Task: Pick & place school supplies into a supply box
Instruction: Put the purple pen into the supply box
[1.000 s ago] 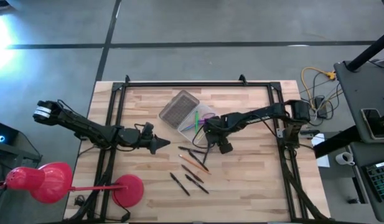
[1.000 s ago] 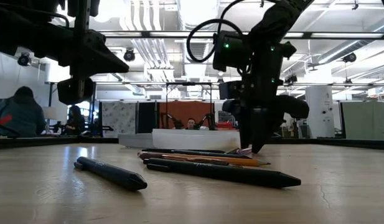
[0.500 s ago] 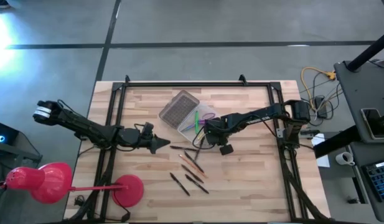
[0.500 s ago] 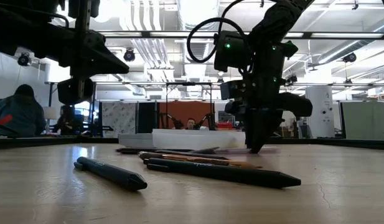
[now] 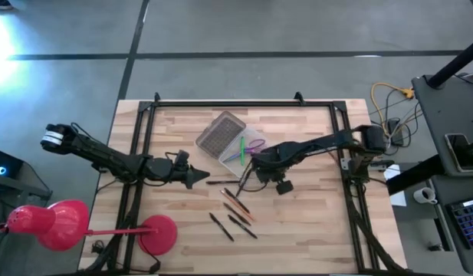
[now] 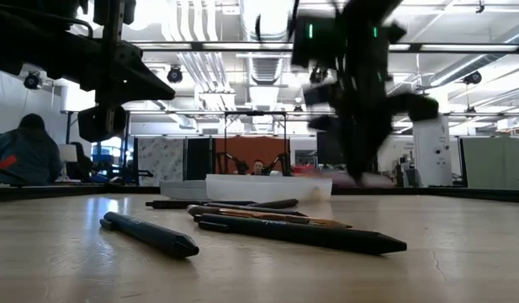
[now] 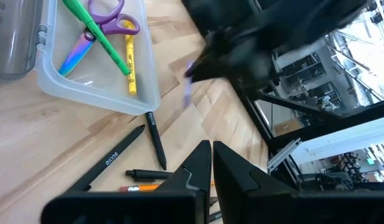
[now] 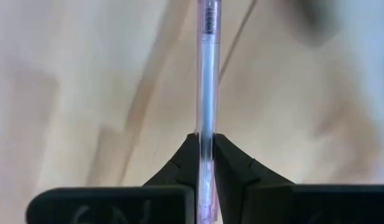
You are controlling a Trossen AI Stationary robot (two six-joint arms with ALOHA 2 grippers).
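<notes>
While the right gripper pinches a pale purple pen above the table, near the open supply box, the left gripper waits with fingers together. Other pens lie on the wood just beside the box.

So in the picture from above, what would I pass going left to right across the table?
Left gripper, shut → supply box's grey lid → clear box tray with scissors inside → right gripper, shut on a pale purple pen.
</notes>
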